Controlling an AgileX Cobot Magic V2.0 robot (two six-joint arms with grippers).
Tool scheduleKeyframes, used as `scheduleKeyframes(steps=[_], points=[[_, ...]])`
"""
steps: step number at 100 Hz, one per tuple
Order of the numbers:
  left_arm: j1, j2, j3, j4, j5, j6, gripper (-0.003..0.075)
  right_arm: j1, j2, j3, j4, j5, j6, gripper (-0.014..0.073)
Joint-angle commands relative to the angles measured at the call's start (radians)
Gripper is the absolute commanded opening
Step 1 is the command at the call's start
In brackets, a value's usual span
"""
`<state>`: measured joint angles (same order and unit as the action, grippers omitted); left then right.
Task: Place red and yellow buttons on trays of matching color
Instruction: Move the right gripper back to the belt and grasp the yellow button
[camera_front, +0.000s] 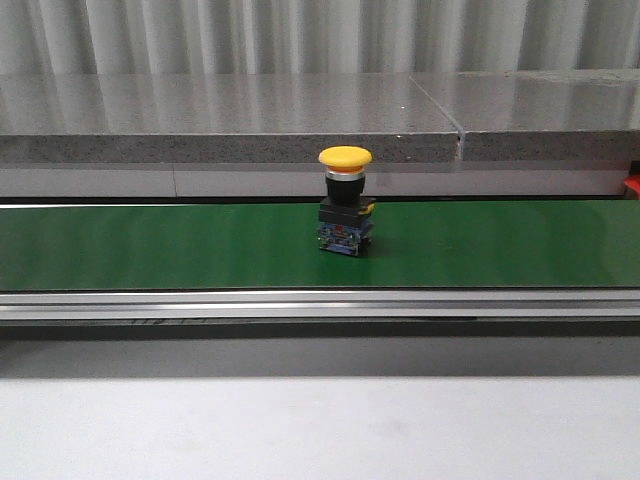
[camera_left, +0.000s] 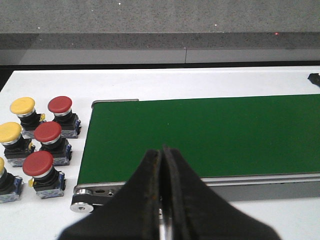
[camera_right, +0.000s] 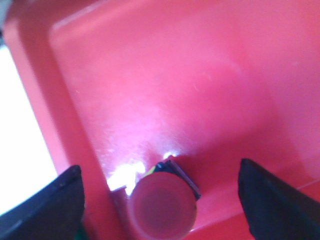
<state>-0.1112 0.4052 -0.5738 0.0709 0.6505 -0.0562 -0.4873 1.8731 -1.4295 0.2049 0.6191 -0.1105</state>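
A yellow button (camera_front: 345, 198) stands upright on the green belt (camera_front: 150, 245) in the front view, with no gripper near it. The left wrist view shows several red buttons (camera_left: 48, 132) and yellow buttons (camera_left: 22, 106) grouped on the white table beside the belt's end. My left gripper (camera_left: 161, 156) is shut with nothing in it, hanging over the belt's near edge. In the right wrist view a red button (camera_right: 163, 204) rests on the floor of the red tray (camera_right: 175, 85). My right gripper (camera_right: 161, 187) is open, its fingers wide on either side of that button and apart from it.
A grey stone ledge (camera_front: 230, 125) runs behind the belt. The belt's metal rail (camera_front: 320, 303) and end roller (camera_left: 81, 206) border it. White table (camera_front: 320, 430) lies in front. A small red edge (camera_front: 632, 187) shows at the far right.
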Motion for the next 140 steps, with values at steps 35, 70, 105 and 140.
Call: scheduleKeyframes(steps=[35,70,105,140], points=[[-0.005,0.007,-0.026,0.0,-0.074,-0.01,-0.0021,0.084,-0.32,-0.03,0.041,0.126,-0.017,0.0623],[-0.005,0.007,-0.026,0.0,-0.074,-0.01,-0.0021,0.274,-0.462,0.043,0.041,0.304,-0.029,0.0623],[-0.005,0.007,-0.026,0.0,-0.074,-0.01,-0.0021,0.44,-0.536,0.237,0.041,0.345,-0.205,0.0623],[-0.005,0.007,-0.026,0.0,-0.074,-0.01,-0.0021,0.558,-0.494,0.249,0.062,0.387,-0.285,0.0623]])
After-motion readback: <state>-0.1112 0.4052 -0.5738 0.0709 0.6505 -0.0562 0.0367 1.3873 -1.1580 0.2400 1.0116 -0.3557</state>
